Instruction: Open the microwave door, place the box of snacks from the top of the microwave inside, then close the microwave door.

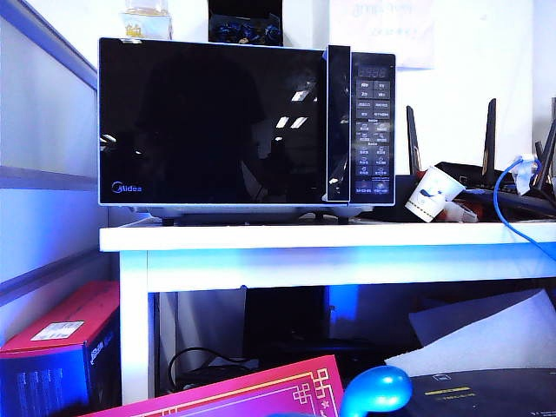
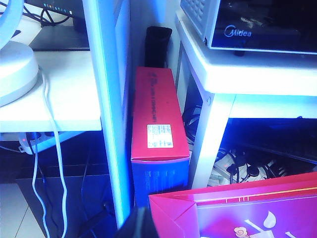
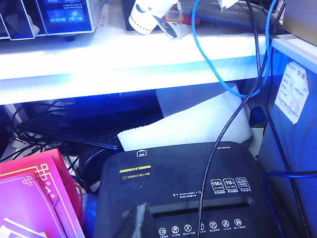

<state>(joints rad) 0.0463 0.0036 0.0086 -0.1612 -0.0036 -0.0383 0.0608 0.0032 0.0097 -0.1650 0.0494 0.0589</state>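
Note:
The microwave (image 1: 261, 208) stands on a white table (image 1: 330, 236) in the exterior view. Its black glass door (image 1: 191, 122) is closed, and the handle strip (image 1: 338, 122) runs beside the button panel (image 1: 373, 126). The pale box of snacks (image 1: 146, 22) sits on top of the microwave at its left end. Neither arm shows in the exterior view. My left gripper (image 2: 137, 227) is shut and empty, low in front of the table, with the door's Midea corner (image 2: 237, 33) far ahead. My right gripper (image 3: 139, 222) is shut and empty above a black shredder (image 3: 188, 188).
A black carton of blue sweets (image 1: 246, 26) also sits on the microwave. A white paper cup (image 1: 433, 195), routers and a blue cable (image 1: 512, 217) lie on the table's right. Below are a red box (image 2: 158, 114), a pink bag (image 2: 247, 208), a keyboard (image 3: 74, 126) and cables.

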